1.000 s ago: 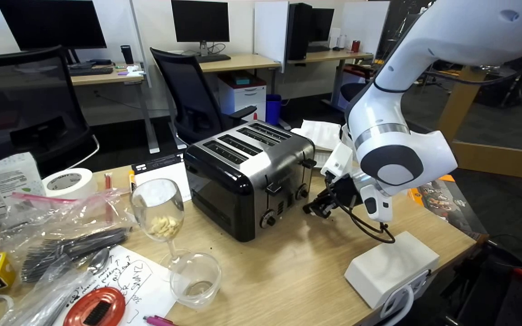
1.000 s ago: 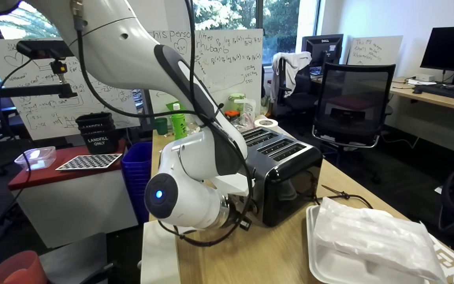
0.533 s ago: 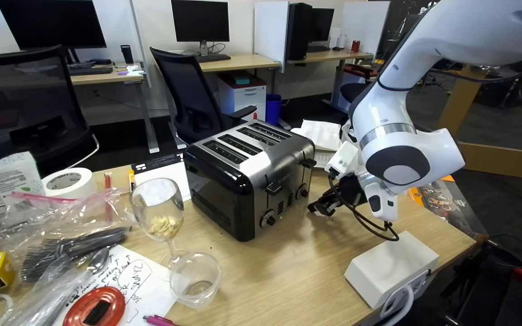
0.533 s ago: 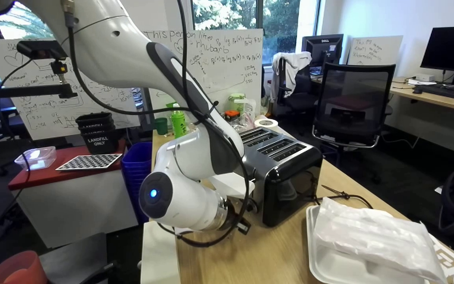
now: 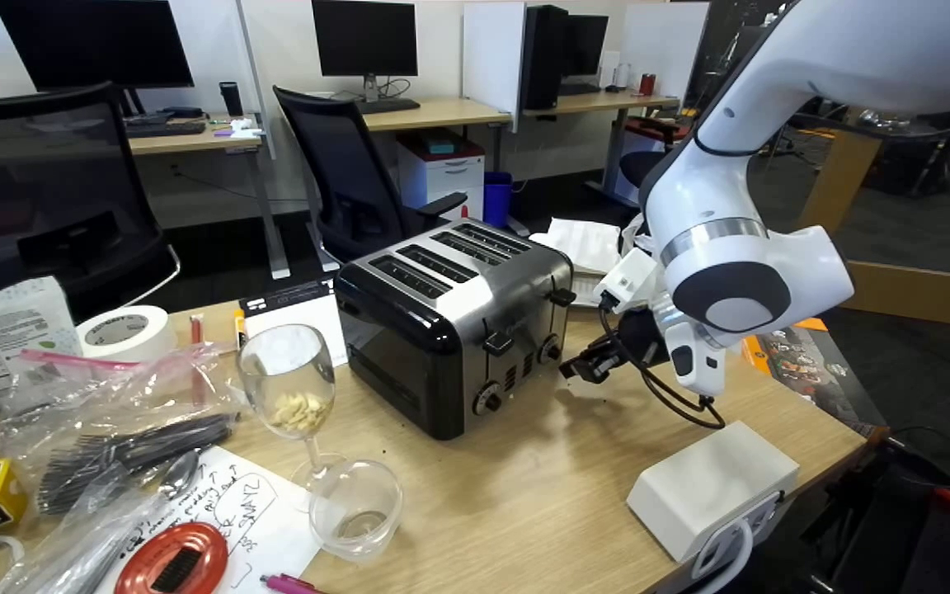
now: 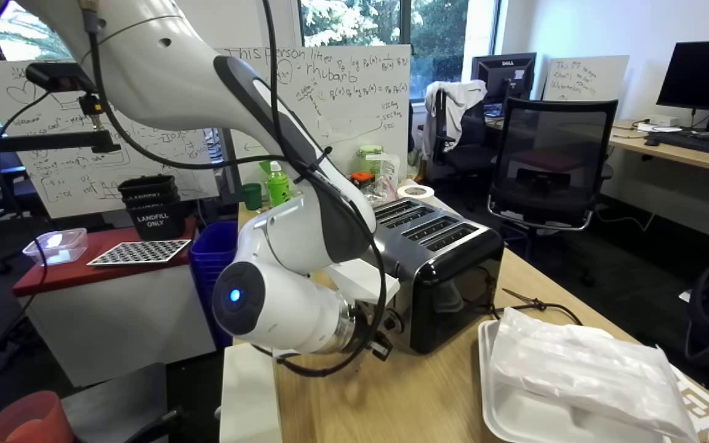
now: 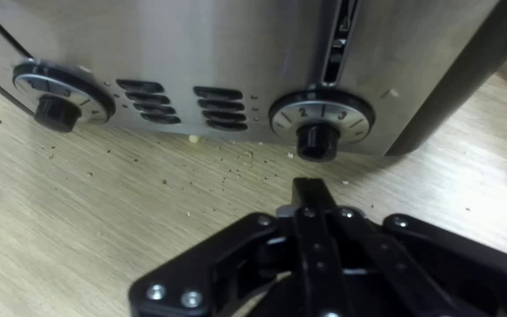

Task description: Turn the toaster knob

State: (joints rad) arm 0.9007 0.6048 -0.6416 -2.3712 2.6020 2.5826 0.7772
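The toaster [image 5: 442, 322] is a black and silver four-slot box standing on the table; it also shows in the other exterior view's scene [image 6: 453, 283]. Its steel front panel [image 7: 174, 39] fills the top of the wrist view. A right knob [image 7: 318, 141] with a numbered dial and a left knob [image 7: 57, 113] stick out of the panel. My gripper [image 7: 311, 188] is shut with nothing between its fingertips. Its tips are just short of the right knob and appear apart from it. In an exterior view the gripper [image 5: 580, 371] is low over the table in front of that knob.
A white box [image 5: 712, 488] sits near the table edge below the arm. A wine glass [image 5: 287, 379] and a clear cup [image 5: 357, 510] stand left of the toaster. A white takeout tray [image 6: 533, 406] lies beyond the toaster's end. Crumbs lie under the panel.
The arm has drawn back slightly from the toaster, shifting right in an exterior view, and the gripper's tips have risen a little. The toaster has not moved.
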